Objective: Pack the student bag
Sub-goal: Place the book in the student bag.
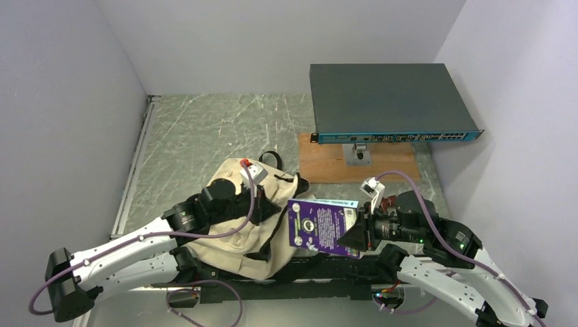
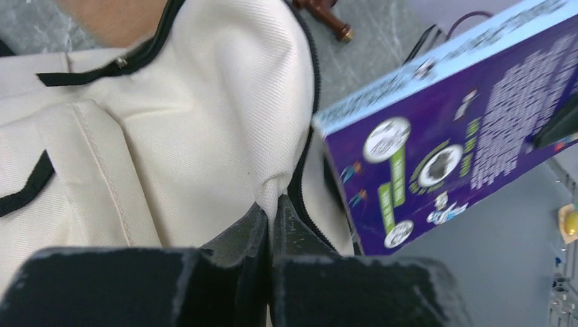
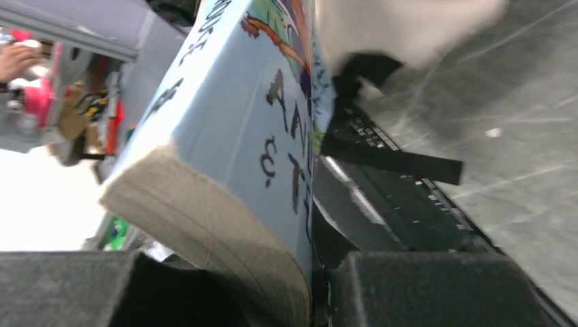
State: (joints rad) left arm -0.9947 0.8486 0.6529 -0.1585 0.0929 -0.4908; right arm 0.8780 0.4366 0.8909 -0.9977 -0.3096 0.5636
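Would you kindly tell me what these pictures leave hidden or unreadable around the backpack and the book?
- Top view: the left arm covers part of the backpack.
- Left wrist view: the purple book runs off the right edge; its small print is blurred.
- Right wrist view: its pale blue side's lettering is blurred and cut by the top edge.
- Top view: the network switch labels are too small.

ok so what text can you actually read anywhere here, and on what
No text reads whole.
purple book, cover: white print and green labels, too small and blurred.
Its pale blue cover, right wrist view: large dark letters, cut off, unreadable.
network switch, front: markings too small.
student bag: no print shows.
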